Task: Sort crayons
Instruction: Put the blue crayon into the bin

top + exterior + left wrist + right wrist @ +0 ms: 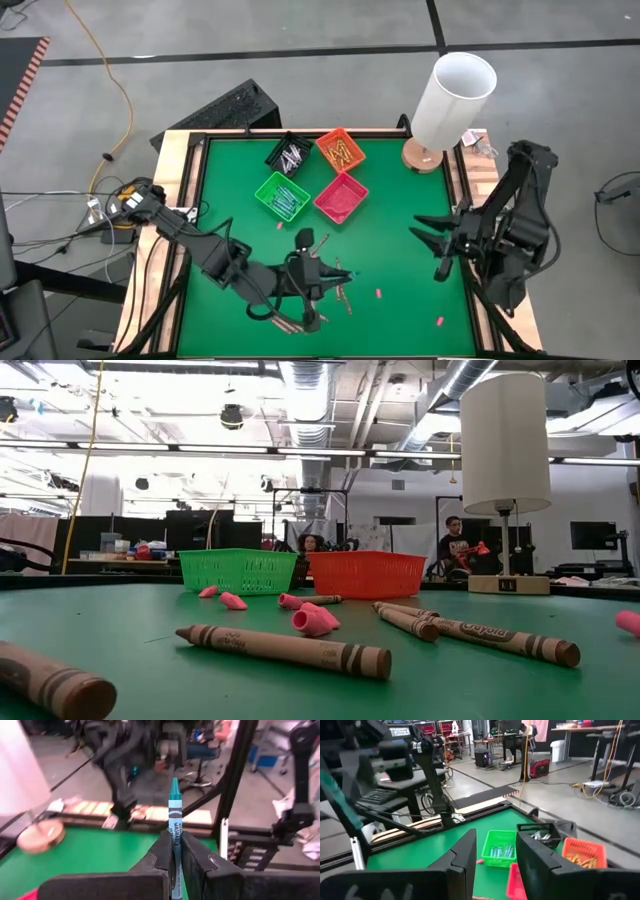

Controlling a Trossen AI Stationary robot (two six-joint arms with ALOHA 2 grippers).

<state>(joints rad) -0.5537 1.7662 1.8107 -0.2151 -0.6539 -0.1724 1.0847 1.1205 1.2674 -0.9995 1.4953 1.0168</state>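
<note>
Teal crayon (174,820) pinched nearly level by left gripper (175,855); slip possible before green bin (282,194). Right gripper (440,247) part open, moving.

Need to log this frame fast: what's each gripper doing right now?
Left gripper: closed on a teal crayon.
Right gripper: open, holding nothing.

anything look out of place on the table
Small pink bits lie scattered over the green mat among loose brown crayons; they resemble none of the sticks already in the bins.
</note>
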